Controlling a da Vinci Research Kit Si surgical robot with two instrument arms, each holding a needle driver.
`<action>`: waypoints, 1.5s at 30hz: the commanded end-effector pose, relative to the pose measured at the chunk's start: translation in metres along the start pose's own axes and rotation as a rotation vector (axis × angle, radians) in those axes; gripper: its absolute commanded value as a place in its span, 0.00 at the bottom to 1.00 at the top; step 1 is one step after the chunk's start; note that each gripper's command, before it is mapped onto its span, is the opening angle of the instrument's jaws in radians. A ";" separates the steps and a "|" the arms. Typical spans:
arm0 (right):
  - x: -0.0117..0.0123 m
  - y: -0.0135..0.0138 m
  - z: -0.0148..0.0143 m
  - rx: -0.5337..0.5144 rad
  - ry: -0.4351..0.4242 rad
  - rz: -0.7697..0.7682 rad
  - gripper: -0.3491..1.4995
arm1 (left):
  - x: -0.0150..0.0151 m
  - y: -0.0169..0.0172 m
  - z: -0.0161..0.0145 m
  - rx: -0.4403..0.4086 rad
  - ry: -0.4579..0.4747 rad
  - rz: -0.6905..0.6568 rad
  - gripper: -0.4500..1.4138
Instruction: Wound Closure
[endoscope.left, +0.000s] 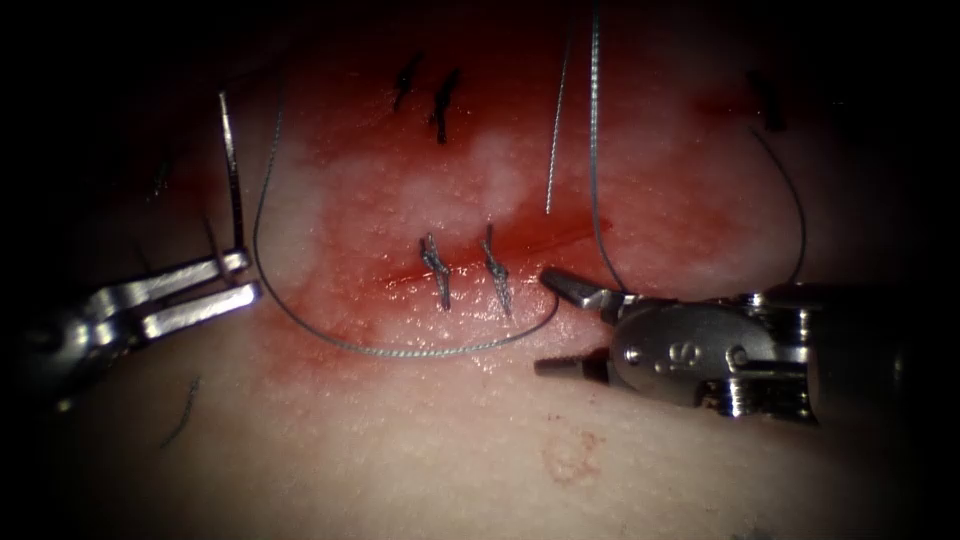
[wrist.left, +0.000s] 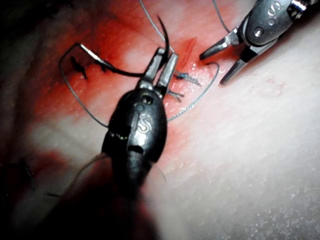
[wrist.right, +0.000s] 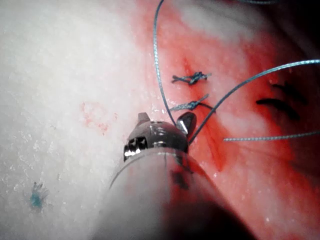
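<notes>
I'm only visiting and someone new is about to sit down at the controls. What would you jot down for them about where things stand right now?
Left tool: jaws shut on the needle near the middle of its curve; the needle stands free, out of the tissue, left of the cut.
Right tool: jaws open, holding nothing, at the cut's right part.
Thread runs from the needle in a loose loop below the cut toward the right tool.
Done: two knotted stitches across the cut.
Left: the cut right of the stitches lies unstitched.
</notes>
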 end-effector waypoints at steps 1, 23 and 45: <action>0.0004 -0.0007 0.0005 -0.005 -0.010 -0.014 0.00 | -0.0005 0.0000 0.0008 -0.001 0.001 0.000 0.00; 0.0156 -0.0119 -0.0168 0.270 0.108 -0.013 0.00 | -0.0012 -0.0001 0.0017 0.002 0.005 -0.002 0.00; 0.0037 0.0007 -0.0093 -0.001 0.179 -0.080 0.97 | -0.0021 -0.0006 0.0016 0.013 -0.006 0.004 0.00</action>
